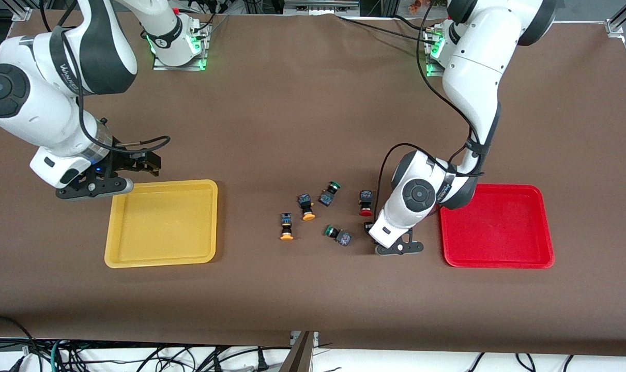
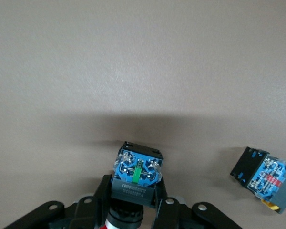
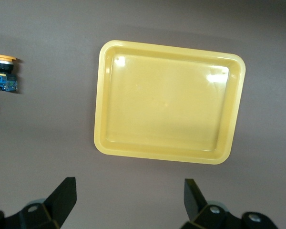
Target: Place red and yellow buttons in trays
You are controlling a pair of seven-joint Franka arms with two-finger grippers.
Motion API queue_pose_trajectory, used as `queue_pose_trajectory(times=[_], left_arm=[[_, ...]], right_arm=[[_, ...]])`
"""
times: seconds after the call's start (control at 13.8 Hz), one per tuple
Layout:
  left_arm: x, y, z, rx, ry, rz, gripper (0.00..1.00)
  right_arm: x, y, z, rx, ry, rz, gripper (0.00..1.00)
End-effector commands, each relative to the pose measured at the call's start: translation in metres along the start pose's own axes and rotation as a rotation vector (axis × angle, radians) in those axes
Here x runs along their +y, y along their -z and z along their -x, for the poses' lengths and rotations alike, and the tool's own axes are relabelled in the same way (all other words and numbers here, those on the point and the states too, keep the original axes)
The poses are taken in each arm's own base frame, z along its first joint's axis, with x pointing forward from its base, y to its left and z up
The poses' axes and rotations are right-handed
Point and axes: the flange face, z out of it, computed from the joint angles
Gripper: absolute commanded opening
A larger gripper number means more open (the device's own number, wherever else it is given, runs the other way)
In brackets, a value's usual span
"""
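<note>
My left gripper is down at the table between the cluster of buttons and the red tray. It is shut on the dark body of a red button, whose red cap just shows between the fingers. A second red button lies close by. Two yellow buttons lie toward the yellow tray. My right gripper waits open and empty over the table beside the yellow tray's edge; its wrist view shows the tray and one yellow button.
Two green-capped switches lie among the buttons. Another switch body shows beside the held one in the left wrist view. Both trays hold nothing. The brown table stretches wide around them.
</note>
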Motion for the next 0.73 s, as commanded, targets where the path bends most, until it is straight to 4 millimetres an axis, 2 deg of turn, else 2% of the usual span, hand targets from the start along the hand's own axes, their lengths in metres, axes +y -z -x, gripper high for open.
queue_pose_trajectory(times=[0.0,0.07,0.22,0.36,0.51,0.58,0.65], left_arm=[[-0.011,0.02,-0.018,0.043,-0.027,-0.017,0.06],[-0.028,0.033,-0.03,0.057,-0.043,-0.016,0.06],[-0.068,0.06,-0.046,0.043,-0.094,-0.018,0.07],[-0.119,0.086,-0.059,-0.008,-0.145,-0.031,0.07],[-0.168,0.104,-0.065,-0.034,-0.18,-0.04,0.07],[-0.191,0.105,-0.062,-0.053,-0.222,-0.043,0.08],[-0.224,0.105,-0.058,-0.071,-0.242,-0.043,0.08]], right_arm=[[-0.006,0.004,0.002,-0.026,0.022,0.006,1.0],[-0.006,-0.007,0.001,-0.05,0.025,0.008,1.0],[-0.008,-0.009,0.003,-0.072,0.017,0.009,1.0],[-0.007,-0.02,0.0,-0.09,0.022,0.01,1.0],[-0.009,-0.021,-0.001,-0.09,0.022,0.01,1.0],[-0.009,-0.022,-0.001,-0.091,0.023,0.012,1.0],[-0.008,-0.022,-0.002,-0.092,0.021,0.01,1.0]])
